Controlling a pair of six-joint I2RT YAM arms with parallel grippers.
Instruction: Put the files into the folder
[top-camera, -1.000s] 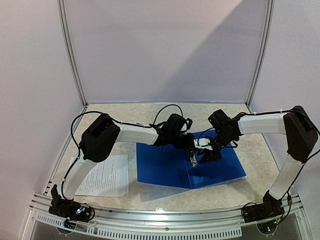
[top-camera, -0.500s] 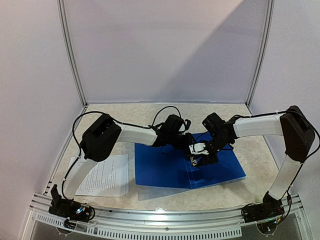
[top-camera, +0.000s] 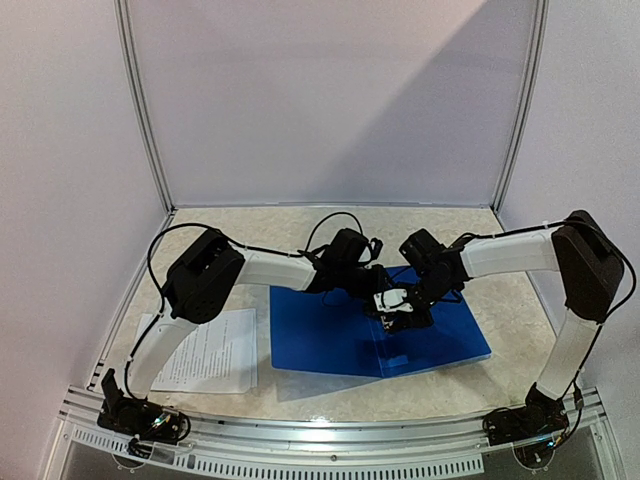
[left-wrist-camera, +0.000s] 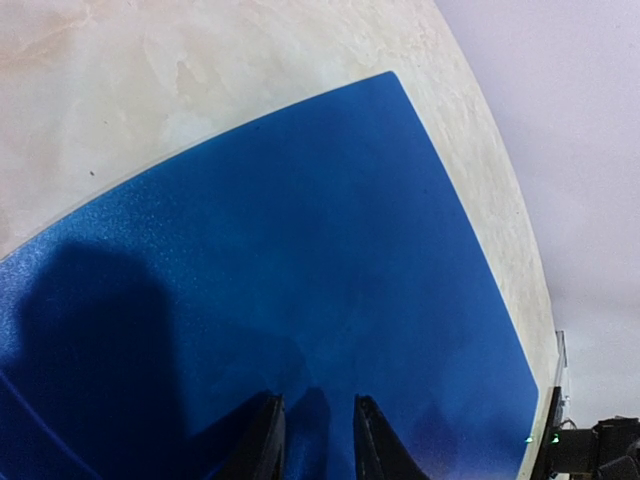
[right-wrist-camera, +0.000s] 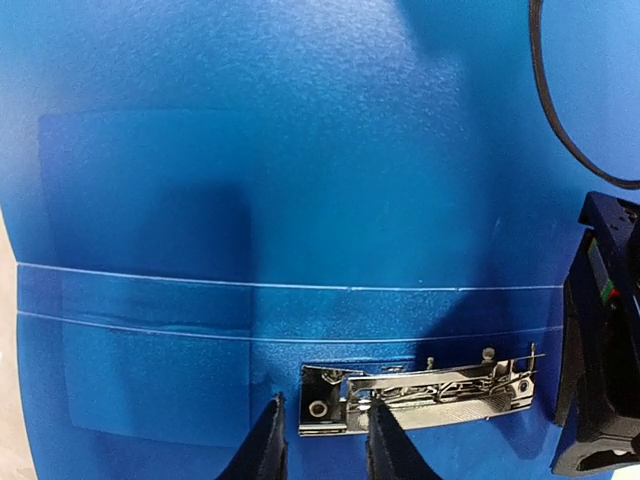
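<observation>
The folder (top-camera: 330, 340) lay opened flat at mid-table, inner faces up, with its metal clip (right-wrist-camera: 440, 390) lying flat beside the spine crease. The files (top-camera: 210, 350) lay on the table (top-camera: 240, 240) well apart to the left, near the left arm's base, not yet inserted. The left gripper (left-wrist-camera: 318, 440) hung low over one leaf of the folder, jaws narrowly parted and empty. The right gripper (right-wrist-camera: 325, 445) stood at the clip's end, jaws narrowly parted astride it; whether the pads touched metal could not be determined. Probable faults were judged as follows: the fingers could slip off the smooth lever, letting the clip snap back; an upward pull could lift or drag the light folder unless the left gripper pinned it; the two wrists, working close together, could collide.
</observation>
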